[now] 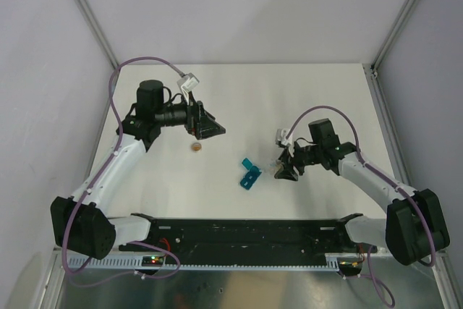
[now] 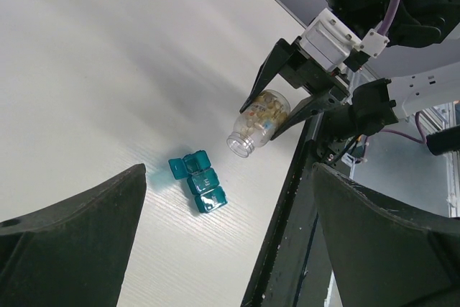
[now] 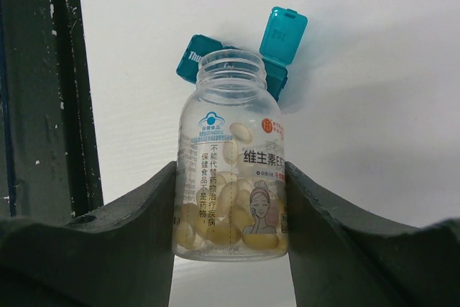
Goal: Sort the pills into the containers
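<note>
- Right end effector (image 1: pixel 283 170) is clasping the clear pill bottle (image 3: pixel 231 156) round its lower body, one finger on each side of the label. The uncapped mouth is tilting toward the containers (image 1: pixel 249 174).
- Bottle is looking like light, stiff, smooth plastic and is probably slippery, so gripping it mid-body is suiting it.
- Pills (image 3: pixel 230 213) are filling most of its body and are likely rolling loose when tipped.
- Containers are lying near the tabletop's middle, toward its near edge, with one lid standing open. Whether anything is inside is not showing.
- Being so light, the strip is likely sliding if nudged.
- Left end effector (image 1: pixel 215 129) is hovering released, well apart, near a small orange-tan round piece (image 1: pixel 196 147).
</note>
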Action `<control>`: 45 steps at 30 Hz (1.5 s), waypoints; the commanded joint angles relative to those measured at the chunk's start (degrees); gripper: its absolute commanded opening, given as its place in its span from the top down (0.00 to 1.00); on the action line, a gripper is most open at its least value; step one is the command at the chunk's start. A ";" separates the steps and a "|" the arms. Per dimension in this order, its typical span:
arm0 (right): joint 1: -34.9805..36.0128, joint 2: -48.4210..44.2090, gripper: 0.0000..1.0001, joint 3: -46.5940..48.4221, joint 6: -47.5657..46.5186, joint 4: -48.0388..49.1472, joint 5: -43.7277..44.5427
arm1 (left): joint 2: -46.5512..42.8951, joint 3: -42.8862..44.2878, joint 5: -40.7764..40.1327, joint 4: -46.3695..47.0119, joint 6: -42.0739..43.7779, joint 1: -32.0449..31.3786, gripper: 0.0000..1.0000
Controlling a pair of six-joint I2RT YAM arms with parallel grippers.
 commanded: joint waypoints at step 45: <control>5.96 9.86 1.00 7.17 -3.52 0.72 8.77 | 1.03 1.10 1.90 -0.94 3.19 0.39 0.00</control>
